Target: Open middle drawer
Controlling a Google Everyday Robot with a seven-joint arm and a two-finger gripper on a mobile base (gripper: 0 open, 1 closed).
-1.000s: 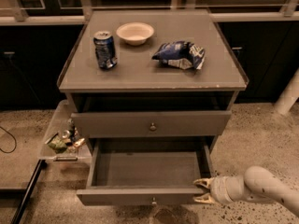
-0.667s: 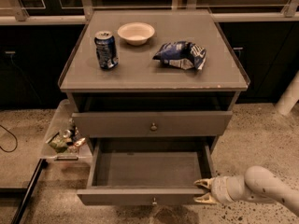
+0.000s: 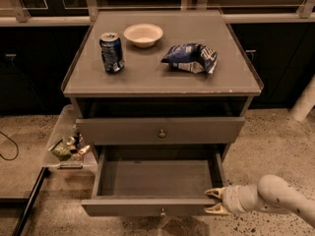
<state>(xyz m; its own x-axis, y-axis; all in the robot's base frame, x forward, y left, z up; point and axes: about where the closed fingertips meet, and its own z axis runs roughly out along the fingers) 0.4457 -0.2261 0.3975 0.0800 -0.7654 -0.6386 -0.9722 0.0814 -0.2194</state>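
Item: middle drawer (image 3: 157, 206), grey-brown, small round metal knob (image 3: 162, 212) at the centre of its front; located at 6 o'clock in the view, below the upper drawer (image 3: 160, 130), and found pulled well out of the cabinet. Change: none is detected against the views of a second ago; the drawer is seen at the same extension and the gripper (image 3: 209, 201) in the same place, at 4 o'clock in the view, at the right end of the drawer's front. The task is therefore judged to be done or nearly so, with only release and withdrawal likely to be required. Fingers (image 3: 214, 193): parted, spread astride the front's right end, one inside the drawer and one outside, with the front panel between them; whether the front is touched cannot be told. Containers: the middle drawer's interior is shown bare, no contents being seen on its floor. A pale bowl (image 3: 143, 34) is stood at 12 o'clock on the table (image 3: 162, 80), and nothing is seen inside it. A blue soda can (image 3: 111, 52) is set upright at 10 o'clock on the table; a crumpled blue chip bag (image 3: 190, 58) is laid at 2 o'clock. A clear tray (image 3: 58, 132) is noted at 9 o'clock beside the cabinet, with small mixed items in it that cannot be identified.
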